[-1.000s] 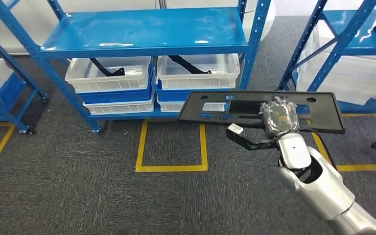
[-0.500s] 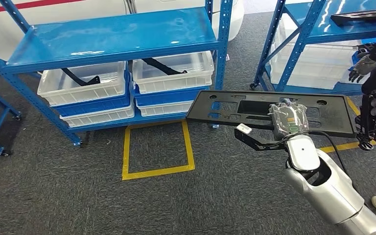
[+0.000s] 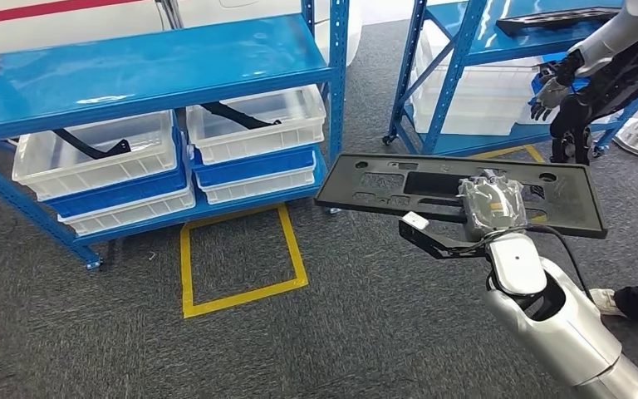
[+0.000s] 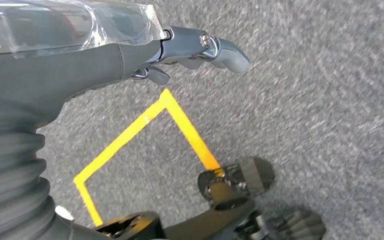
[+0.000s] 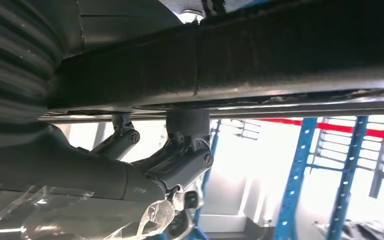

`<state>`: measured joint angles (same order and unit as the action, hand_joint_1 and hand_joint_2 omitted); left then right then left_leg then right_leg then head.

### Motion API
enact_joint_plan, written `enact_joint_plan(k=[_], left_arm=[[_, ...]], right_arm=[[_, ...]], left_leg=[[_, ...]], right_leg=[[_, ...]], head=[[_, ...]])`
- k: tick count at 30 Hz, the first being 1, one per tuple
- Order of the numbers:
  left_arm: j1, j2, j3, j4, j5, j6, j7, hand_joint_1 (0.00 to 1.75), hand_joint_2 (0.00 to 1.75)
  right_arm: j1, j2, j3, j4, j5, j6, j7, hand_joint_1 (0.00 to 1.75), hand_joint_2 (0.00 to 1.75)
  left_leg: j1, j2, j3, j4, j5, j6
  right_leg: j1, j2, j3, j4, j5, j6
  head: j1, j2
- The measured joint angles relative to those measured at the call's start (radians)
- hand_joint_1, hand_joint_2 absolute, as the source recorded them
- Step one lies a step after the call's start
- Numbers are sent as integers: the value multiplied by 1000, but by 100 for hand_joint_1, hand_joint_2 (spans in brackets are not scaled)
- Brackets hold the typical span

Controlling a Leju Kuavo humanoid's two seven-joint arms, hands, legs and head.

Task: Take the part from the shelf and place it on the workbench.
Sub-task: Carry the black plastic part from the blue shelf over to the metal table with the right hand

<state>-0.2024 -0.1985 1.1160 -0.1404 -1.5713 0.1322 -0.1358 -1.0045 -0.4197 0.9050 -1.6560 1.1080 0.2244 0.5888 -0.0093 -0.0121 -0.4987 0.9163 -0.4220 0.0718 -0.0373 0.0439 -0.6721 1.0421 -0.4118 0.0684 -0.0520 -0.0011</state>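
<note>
The part (image 3: pixel 432 184) is a long, flat, matte black plastic panel with cut-out slots and round holes, held level in the air over grey carpet, in front of the blue metal shelf (image 3: pixel 158 62). The right hand (image 3: pixel 490 204), wrapped in clear film, grips its near edge, fingers curled against the underside. The left hand (image 4: pixel 130 55) hangs over the carpet, fingers loosely extended, holding nothing. Two white plastic bins (image 3: pixel 253 125) sit on the lower shelf above blue ones.
</note>
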Motion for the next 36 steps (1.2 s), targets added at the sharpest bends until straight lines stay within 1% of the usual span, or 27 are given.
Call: enact_joint_plan(k=[1,2,3,4,5,6,8,10,12,14,16,17,18,19,20,21,23,25,26,27,28,30,31,33,34,35,36], left_arm=[[1,0,0,0,0,0,-1,0,175],[3,0,0,0,0,0,-1,0,175],[4,0,0,0,0,0,-1,0,175],[6,0,1,0,0,0,-1,0,175],[6,0,1,0,0,0,-2,0,175],[7,0,1,0,1,0,-2,0,175],[5,1,1,0,2,1,-3,0,175],[4,3,1,0,4,1,-4,0,175],[3,3,1,0,5,1,-4,0,175],[3,3,1,0,5,1,-4,0,175],[4,4,1,0,5,1,-4,0,175],[6,4,1,0,5,1,-4,0,175],[7,4,1,0,4,1,-4,0,175],[9,4,1,0,4,1,-4,0,175],[10,4,1,0,4,1,-4,0,175],[10,4,2,0,3,0,-4,0,175],[8,6,2,0,2,0,-4,0,175],[8,7,1,0,1,-1,-5,0,175],[8,8,2,0,1,-1,-5,0,175],[8,7,2,0,0,-2,-6,0,175],[7,7,2,0,0,-2,-6,0,175],[3,8,2,0,0,-2,-7,0,175],[2,8,2,0,0,-3,-7,0,175],[3,8,2,0,0,-4,-7,0,175],[3,8,2,0,0,-4,-7,0,175],[3,8,2,0,0,-4,-7,0,175],[2,8,2,0,0,-4,-7,0,175]], right_arm=[[2,-1,-1,-2,0,0,1,175,175],[5,-2,-2,-2,-1,0,1,175,175],[9,-3,-2,-3,-1,0,2,175,175],[13,-4,-2,-3,-1,1,2,175,175],[16,-6,-2,-4,-1,1,2,175,175],[18,-7,-3,-5,-1,1,2,175,175],[17,-9,-6,-10,-2,3,4,175,175],[17,-11,-9,-14,-5,4,6,175,175],[21,-14,-11,-16,-12,7,6,175,175],[22,-17,-14,-18,-18,9,6,175,175],[22,-17,-17,-21,-21,9,6,175,175],[22,-17,-18,-22,-24,9,6,175,175],[24,-17,-18,-22,-27,9,7,175,175],[25,-18,-18,-23,-29,9,7,175,175],[26,-18,-18,-23,-32,9,8,175,175],[26,-18,-19,-23,-34,9,8,175,175],[25,-19,-23,-23,-37,9,9,175,175],[24,-23,-28,-23,-39,9,9,175,175],[23,-25,-30,-23,-39,9,9,175,175],[24,-28,-31,-23,-39,9,9,175,175],[25,-30,-32,-23,-40,9,10,175,175],[23,-34,-35,-23,-44,10,10,175,175],[23,-35,-36,-23,-48,10,12,175,175],[24,-36,-37,-23,-61,9,15,175,175],[26,-37,-37,-23,-68,8,18,175,175],[27,-38,-37,-23,-74,8,21,175,175],[27,-39,-39,-23,-78,8,23,175,175]], left_leg=[[-3,12,-4,0,2,3],[-5,24,-8,1,4,6],[-7,37,-12,1,5,7],[-9,49,-14,2,6,7],[-10,62,-16,4,7,7],[-10,74,-16,6,5,5],[-17,96,-19,17,-1,-3],[-25,116,-24,26,-6,-10],[-26,130,-26,31,-10,-14],[-18,91,-42,70,-40,-25],[-7,36,-91,191,-111,-38],[-4,26,-123,267,-145,-41],[-3,23,-148,326,-167,-42],[-2,22,-157,347,-166,-42],[-1,20,-147,326,-146,-39],[-1,12,-119,267,-111,-34],[-1,-35,-50,118,-43,-20],[-3,-73,-19,41,-19,-16],[-5,-73,-17,33,-20,-17],[-7,-60,-18,29,-16,-17],[-7,-47,-17,24,-11,-14],[-3,-20,-16,15,-1,-5],[-2,-7,-17,13,2,-3],[-2,19,-19,13,3,-1],[-1,33,-20,13,3,-1],[0,46,-21,14,3,-2],[2,59,-21,16,2,-4]], right_leg=[[1,-22,-29,72,-42,1],[1,-31,-56,145,-78,4],[1,-34,-71,198,-98,6],[1,-35,-68,214,-101,6],[2,-38,-42,184,-84,6],[3,-47,1,120,-57,6],[10,-95,80,-17,-21,1],[17,-119,101,-68,-18,-11],[17,-96,94,-69,-13,-25],[15,-76,88,-70,-6,-36],[13,-54,80,-70,0,-46],[13,-41,77,-70,2,-49],[13,-28,74,-70,5,-50],[13,-14,72,-70,7,-51],[14,0,70,-70,10,-50],[14,15,70,-70,12,-48],[13,40,67,-70,17,-42],[9,63,57,-70,25,-33],[6,77,51,-70,30,-25],[2,90,46,-72,36,-18],[0,85,41,-68,34,-13],[3,37,15,-15,-4,-6],[5,3,-9,45,-40,-4],[6,-28,-63,184,-106,4],[4,-33,-76,225,-119,8],[2,-37,-68,224,-111,11],[-1,-43,-39,180,-87,15]], head=[[0,0],[0,0],[0,0],[0,0],[0,0],[0,0],[0,0],[-1,0],[-1,0],[-1,0],[-1,0],[-1,0],[-1,0],[-1,0],[-1,0],[-1,0],[-1,0],[-1,0],[0,0],[-1,0],[0,0],[0,0],[0,0],[0,0],[0,0],[1,0],[0,0]])
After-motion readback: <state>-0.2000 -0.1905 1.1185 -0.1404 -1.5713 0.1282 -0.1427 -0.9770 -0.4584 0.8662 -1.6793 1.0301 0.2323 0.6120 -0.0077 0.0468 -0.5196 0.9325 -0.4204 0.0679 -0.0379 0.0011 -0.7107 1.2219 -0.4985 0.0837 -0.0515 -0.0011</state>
